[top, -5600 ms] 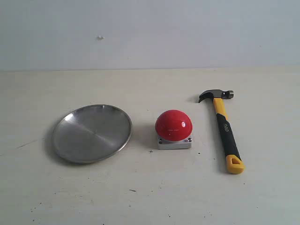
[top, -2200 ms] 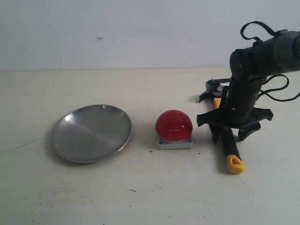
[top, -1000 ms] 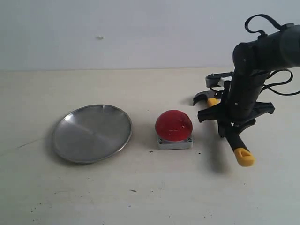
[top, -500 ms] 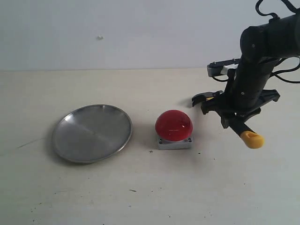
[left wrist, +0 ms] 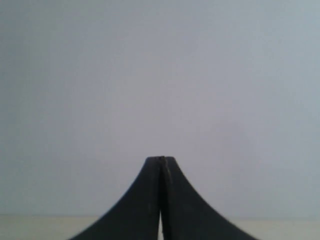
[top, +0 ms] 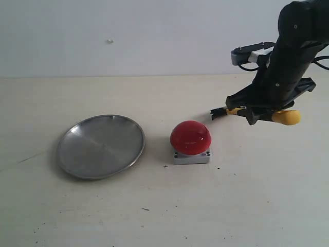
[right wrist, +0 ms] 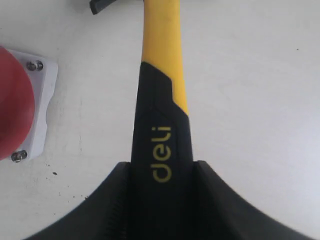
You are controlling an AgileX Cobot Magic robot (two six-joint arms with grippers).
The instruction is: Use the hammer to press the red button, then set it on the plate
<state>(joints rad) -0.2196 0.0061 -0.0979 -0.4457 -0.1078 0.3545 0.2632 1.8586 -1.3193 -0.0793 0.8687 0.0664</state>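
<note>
While the right gripper [top: 263, 109] clamps the black grip of the hammer [top: 286, 117], the tool hangs roughly level and appears to be off the table [top: 154, 206], its dark head pointing towards the red button [top: 190, 136] and its yellow tip sticking out on the far side of the jaws. In the right wrist view the two fingers of the right gripper [right wrist: 162, 175] press on either side of the handle of the hammer [right wrist: 162, 100], just below the yellow lettering, and the red button [right wrist: 12, 105] with its grey screwed base lies off to one side, near the head but apart from it. On the table, the plate [top: 100, 146] lies bare, beyond the button from the hammer. The left gripper [left wrist: 160, 170] shows only in its own wrist view, facing a plain wall, jaws pressed together with nothing between them.
</note>
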